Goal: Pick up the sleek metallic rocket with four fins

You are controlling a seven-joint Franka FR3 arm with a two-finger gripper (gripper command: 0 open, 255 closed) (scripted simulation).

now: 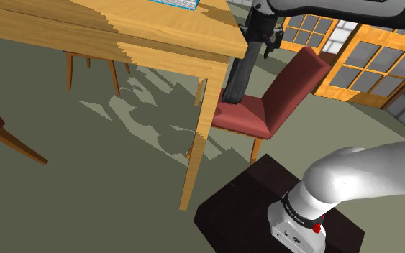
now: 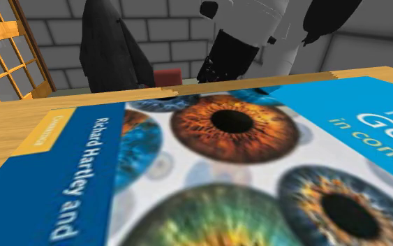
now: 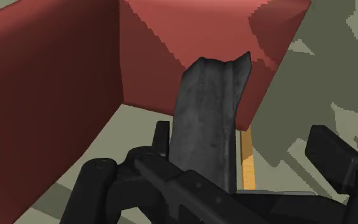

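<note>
Much slack mid-frame: end effector (image 3: 244, 139) spread wide around rocket (image 3: 209, 114); could tip it against chair (image 3: 56, 89) if closed off-centre.

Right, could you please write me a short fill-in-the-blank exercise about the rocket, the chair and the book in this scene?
1. The chair next to the dark grey rocket is coloured ___.
2. The book with eyes on its cover lies on a table made of ___.
3. The first word printed on the book's blue spine is ___.

Missing words: red; wood; Richard.
</note>
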